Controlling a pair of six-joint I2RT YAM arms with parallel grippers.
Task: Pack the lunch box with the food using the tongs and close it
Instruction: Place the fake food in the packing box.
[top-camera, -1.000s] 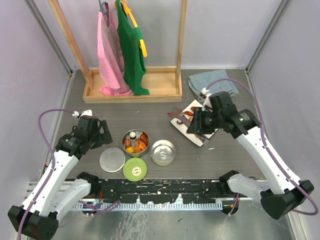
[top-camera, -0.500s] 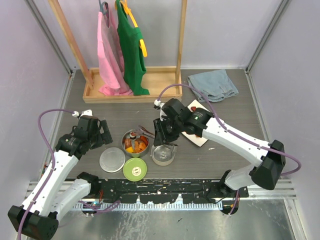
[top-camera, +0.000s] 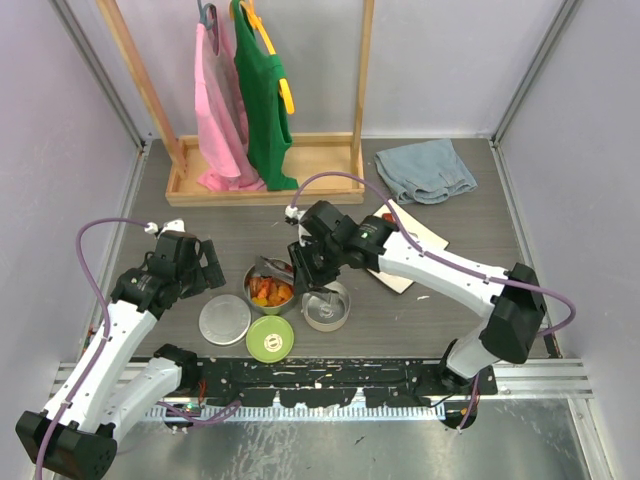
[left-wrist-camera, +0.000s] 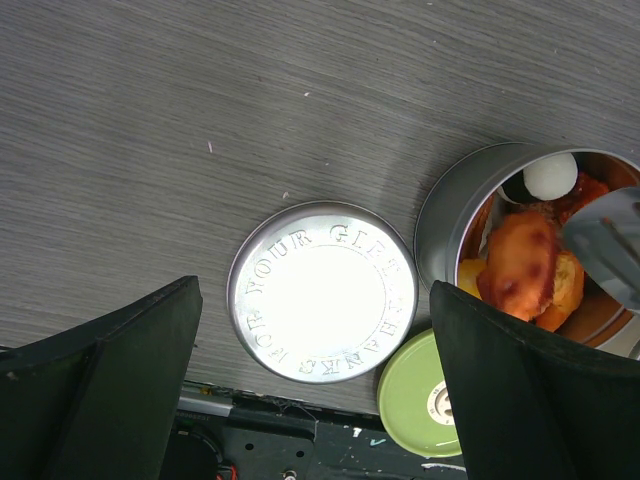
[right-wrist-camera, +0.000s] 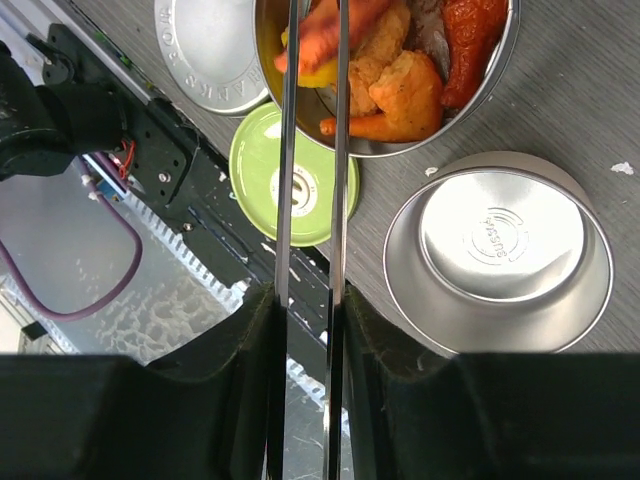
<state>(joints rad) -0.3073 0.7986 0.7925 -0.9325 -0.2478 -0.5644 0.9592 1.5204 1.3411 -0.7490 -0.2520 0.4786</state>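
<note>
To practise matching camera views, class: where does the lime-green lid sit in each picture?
Top external: lime-green lid low, left of centre.
Left wrist: lime-green lid at bottom edge, right of centre.
Right wrist: lime-green lid left of centre, crossed by the tongs.
Shared landmark: flat steel lid beside it.

Shiny steel tins (right-wrist-camera: 497, 250), matt woodgrain table (left-wrist-camera: 200, 120)

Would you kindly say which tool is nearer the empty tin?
Right. The right tool hovers just behind the empty tin; the left tool sits far left, past the filled tin.
</note>
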